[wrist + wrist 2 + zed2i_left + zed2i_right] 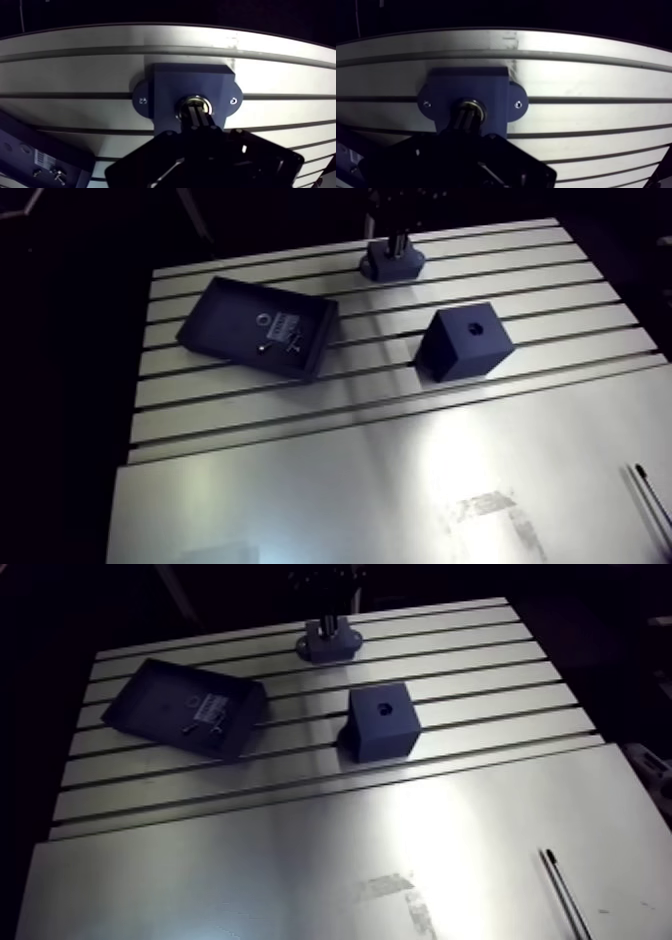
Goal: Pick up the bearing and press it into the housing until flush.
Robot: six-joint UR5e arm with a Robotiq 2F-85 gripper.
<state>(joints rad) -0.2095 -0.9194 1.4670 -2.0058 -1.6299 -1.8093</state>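
- The gripper (pixel 195 106) stands straight over the dark blue housing (pixel 170 80), which sits at the far edge of the slotted aluminium table (pixel 75 70).
- In the wrist view its two fingers are drawn together into one narrow pair, and they clasp nothing between them.
- The bearing (pixel 183 103) is in the housing's central bore. It shows as a bright metal ring around the fingertips, which meet it near its middle.
- I cannot tell whether the ring sits level with the housing's face.
- The housing has a rounded ear on each side, each with a small screw.
- Nearer on the table lies a shallow dark tray (pixel 215 313) holding a small ring (pixel 263 319), a pale label (pixel 285 323) and a few screws (pixel 291 342).
- Beside the tray, and apart from it, stands a dark block (pixel 465 348) with a round hole in its upper face.
- A thin dark rod (pixel 560 894) lies near the table's near corner.
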